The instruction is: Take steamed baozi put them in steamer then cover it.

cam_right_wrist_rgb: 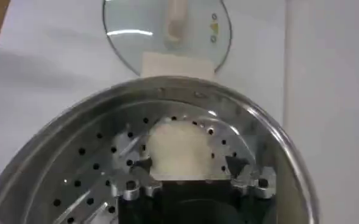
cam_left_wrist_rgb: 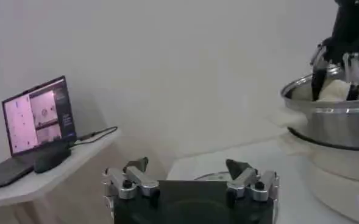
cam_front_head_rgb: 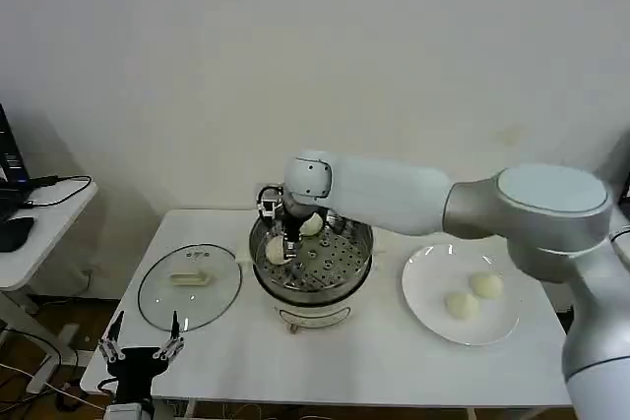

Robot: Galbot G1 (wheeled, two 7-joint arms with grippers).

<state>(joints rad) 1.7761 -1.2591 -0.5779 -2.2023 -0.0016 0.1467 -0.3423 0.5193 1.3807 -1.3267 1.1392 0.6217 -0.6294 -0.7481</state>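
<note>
The steel steamer (cam_front_head_rgb: 335, 277) stands mid-table on its cream base. Two baozi lie on its perforated tray, one at the back (cam_front_head_rgb: 311, 225) and one at the left (cam_front_head_rgb: 275, 252). My right gripper (cam_front_head_rgb: 286, 246) reaches down into the pot. In the right wrist view it (cam_right_wrist_rgb: 188, 164) is open, its fingers (cam_right_wrist_rgb: 141, 165) either side of a baozi (cam_right_wrist_rgb: 179, 148) resting on the tray (cam_right_wrist_rgb: 88, 176). Two more baozi (cam_front_head_rgb: 486, 285) (cam_front_head_rgb: 461, 306) sit on the white plate (cam_front_head_rgb: 423, 292). The glass cover (cam_front_head_rgb: 189, 285) lies flat left of the steamer. My left gripper (cam_front_head_rgb: 141, 346) hangs open at the table's front left corner.
A side table with a laptop (cam_left_wrist_rgb: 36, 115) and cables stands to the left of the main table. From the left wrist view, the steamer's wall (cam_left_wrist_rgb: 331, 115) rises just beyond the cover's rim (cam_left_wrist_rgb: 213, 176). A white wall runs behind the table.
</note>
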